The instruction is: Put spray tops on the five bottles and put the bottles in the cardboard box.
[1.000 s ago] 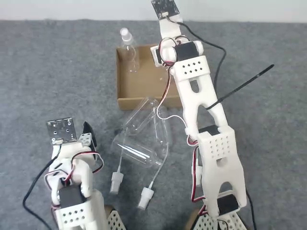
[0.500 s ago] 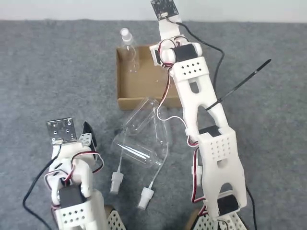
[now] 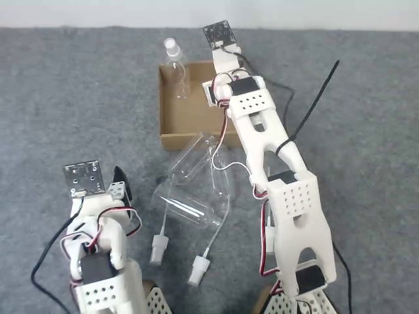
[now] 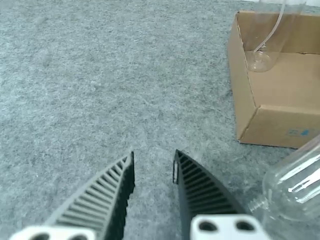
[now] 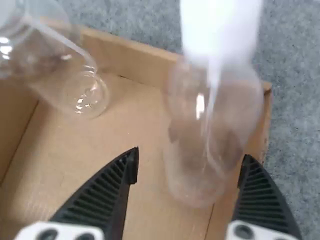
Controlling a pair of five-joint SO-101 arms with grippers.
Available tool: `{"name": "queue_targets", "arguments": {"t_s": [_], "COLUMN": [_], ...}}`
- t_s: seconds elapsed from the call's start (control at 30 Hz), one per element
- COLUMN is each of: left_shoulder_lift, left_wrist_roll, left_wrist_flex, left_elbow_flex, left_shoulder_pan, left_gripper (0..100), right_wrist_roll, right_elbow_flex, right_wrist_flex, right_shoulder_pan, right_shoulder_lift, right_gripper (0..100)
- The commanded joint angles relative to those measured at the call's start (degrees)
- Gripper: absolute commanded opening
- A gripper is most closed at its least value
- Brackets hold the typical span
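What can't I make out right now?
High view: the right arm covers the right side of the cardboard box.
Right wrist view: the top of the bottle at the right gripper is blurred, so its seating is unclear.
High view: the loose clear bottles overlap; their count is unclear.

Looking like robotics lab or hobby bench: white printed arm (image 3: 298,216) and second one (image 3: 98,261) sitting on grey felt-like covering (image 3: 78,98), servo wires (image 3: 227,124) hanging exposed, pale wall (image 3: 98,13) running behind.
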Motion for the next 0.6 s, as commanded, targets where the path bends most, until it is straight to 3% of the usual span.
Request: {"name": "queue_targets", "arguments": {"t_s": [0.0, 0.57], "left_shoulder_lift": [-1.32, -1.32], "left_wrist_roll": [-0.18, -0.18], "left_wrist_flex": [-2.02, -2.02], "left_elbow_flex": [-0.75, -0.75], "left_shoulder_pan": [-0.44, -0.44], "left_gripper": [12, 12], "right_wrist_roll": [0.44, 0.7], "right_elbow_flex": [-0.7, -0.53], "right_wrist_flex": [-1.45, -1.19], "right_shoulder_pan": [-0.4, -0.4], "right_shoulder_lift": [-2.86, -1.89], "right_gripper": [26.4, 26.3]}}
